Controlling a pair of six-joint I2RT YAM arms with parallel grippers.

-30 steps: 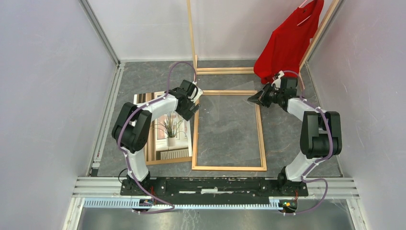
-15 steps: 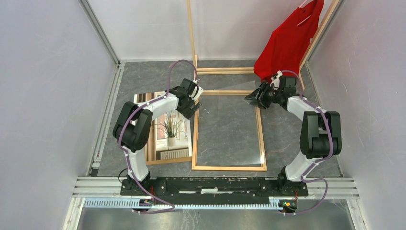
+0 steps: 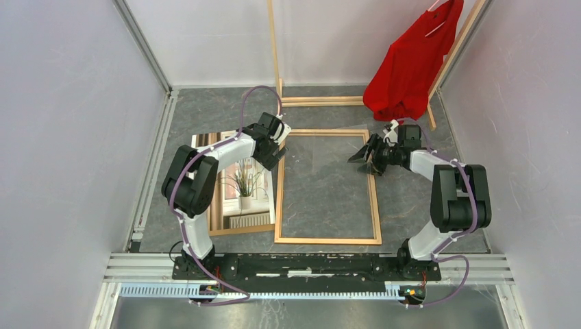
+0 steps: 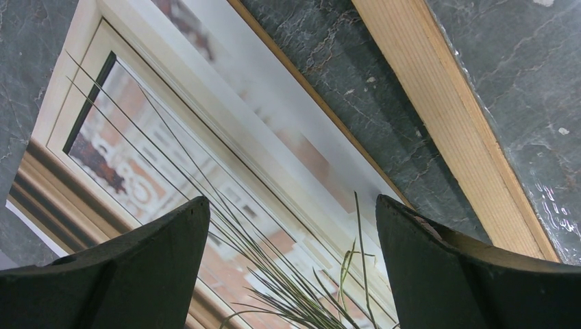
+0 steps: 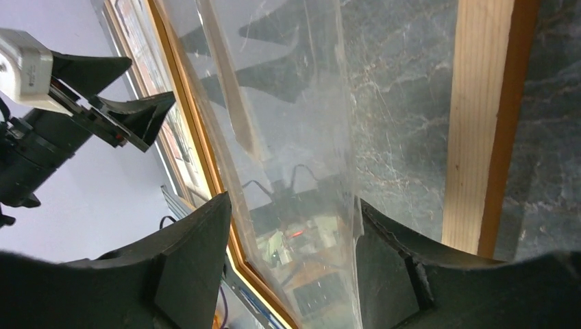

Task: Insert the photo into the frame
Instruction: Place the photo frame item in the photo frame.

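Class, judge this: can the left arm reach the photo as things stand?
Probably yes. The left gripper hangs open right above the photo, with nothing between them. The frame lies alongside, out of the way.

The top external camera sits high, above and behind the arm bases, and looks steeply down on the whole surface [image 3: 205, 113], with the frame [image 3: 327, 240] at centre. The left wrist camera hangs close, facing down between its own jaws at the photo [image 4: 205, 157] just left of the frame. The right wrist camera, equally close, looks leftward across the frame to the left arm's jaws. All three views share the frame.
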